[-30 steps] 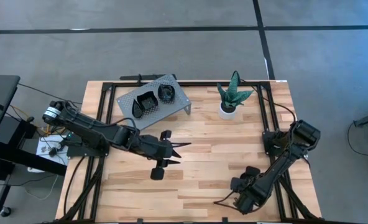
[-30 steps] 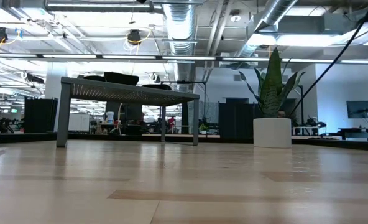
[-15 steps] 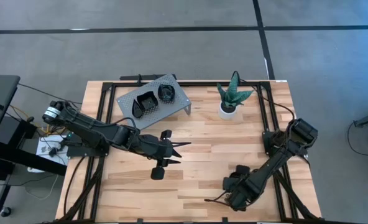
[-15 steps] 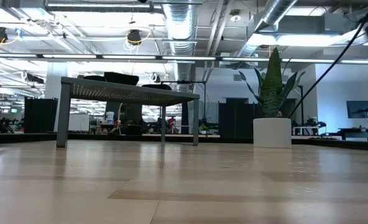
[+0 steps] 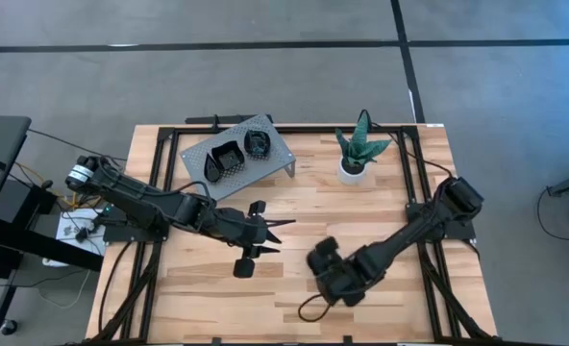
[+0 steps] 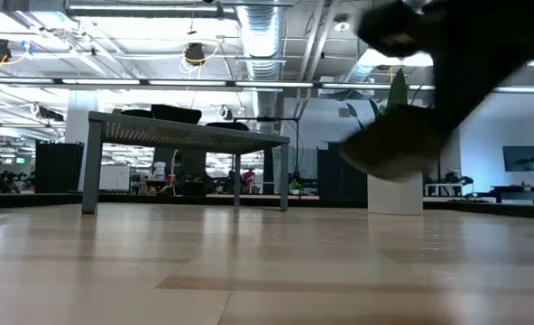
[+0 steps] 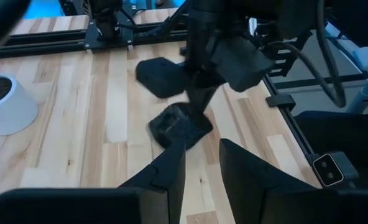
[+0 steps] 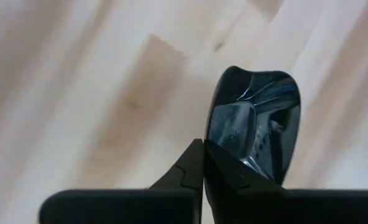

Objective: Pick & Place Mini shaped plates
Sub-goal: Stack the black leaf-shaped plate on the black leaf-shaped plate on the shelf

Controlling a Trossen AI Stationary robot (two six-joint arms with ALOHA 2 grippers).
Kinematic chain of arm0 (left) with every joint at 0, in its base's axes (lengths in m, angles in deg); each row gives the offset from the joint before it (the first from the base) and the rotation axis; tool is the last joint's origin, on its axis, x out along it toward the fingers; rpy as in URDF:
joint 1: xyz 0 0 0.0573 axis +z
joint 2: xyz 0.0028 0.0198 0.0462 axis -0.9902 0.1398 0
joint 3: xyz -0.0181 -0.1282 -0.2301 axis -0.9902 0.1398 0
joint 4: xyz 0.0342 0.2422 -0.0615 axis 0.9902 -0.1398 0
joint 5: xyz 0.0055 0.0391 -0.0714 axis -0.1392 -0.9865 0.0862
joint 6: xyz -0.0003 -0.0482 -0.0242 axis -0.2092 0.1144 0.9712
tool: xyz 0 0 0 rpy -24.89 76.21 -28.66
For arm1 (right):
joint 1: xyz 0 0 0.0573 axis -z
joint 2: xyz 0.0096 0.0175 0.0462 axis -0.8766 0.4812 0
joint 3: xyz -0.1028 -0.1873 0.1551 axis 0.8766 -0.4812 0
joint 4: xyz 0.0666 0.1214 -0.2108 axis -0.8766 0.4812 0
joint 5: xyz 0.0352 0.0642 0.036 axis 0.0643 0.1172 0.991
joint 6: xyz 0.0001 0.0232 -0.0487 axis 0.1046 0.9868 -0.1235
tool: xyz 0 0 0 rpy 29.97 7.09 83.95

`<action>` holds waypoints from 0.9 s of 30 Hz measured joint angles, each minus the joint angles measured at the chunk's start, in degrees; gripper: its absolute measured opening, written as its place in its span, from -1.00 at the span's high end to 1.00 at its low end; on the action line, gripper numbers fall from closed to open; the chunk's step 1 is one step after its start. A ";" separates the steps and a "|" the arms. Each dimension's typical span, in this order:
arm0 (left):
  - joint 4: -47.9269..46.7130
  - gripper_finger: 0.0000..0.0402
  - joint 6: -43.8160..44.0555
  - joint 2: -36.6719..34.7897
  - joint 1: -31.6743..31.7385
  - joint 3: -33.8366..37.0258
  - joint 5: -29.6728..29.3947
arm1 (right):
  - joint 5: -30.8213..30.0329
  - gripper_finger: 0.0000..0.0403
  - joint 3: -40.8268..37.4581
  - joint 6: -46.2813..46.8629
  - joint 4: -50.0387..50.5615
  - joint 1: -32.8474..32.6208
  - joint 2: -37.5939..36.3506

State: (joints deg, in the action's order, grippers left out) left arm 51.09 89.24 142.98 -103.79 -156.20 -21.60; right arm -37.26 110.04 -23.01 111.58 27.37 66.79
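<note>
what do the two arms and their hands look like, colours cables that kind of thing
Both arms are dark, nearly black, built of jointed segments. The left arm has a silvery ring at its base joint, and its hand ends in two slim, pointed black fingers. The right arm is bulkier at the wrist, with a thin black cable looping below its hand. Its fingers are matte black wedges.

Stand (image 5: pixel 238 154), plant (image 5: pixel 359 146) block far edge; near boards (image 5: pixel 208 298) open

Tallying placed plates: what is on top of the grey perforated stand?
Three black mini plates sit on the stand. Whether any is a stack cannot be told; anything underneath the stand is hidden from above.
</note>
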 joint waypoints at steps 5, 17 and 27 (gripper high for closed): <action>-0.70 0.51 0.79 0.01 -0.17 0.00 -0.01 | -10.23 0.99 1.33 -31.52 0.56 2.77 0.00; -5.31 0.51 0.81 -4.90 -4.77 0.00 -9.87 | -27.24 0.99 2.60 -65.38 5.09 16.31 -6.16; -5.71 0.51 0.97 -13.30 -5.86 0.00 -16.15 | -3.86 0.99 2.65 -98.11 -14.00 36.32 -15.14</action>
State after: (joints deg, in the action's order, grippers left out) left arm 45.38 90.20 129.68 -109.65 -156.20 -37.76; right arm -41.13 112.69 -121.11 97.58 63.69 51.66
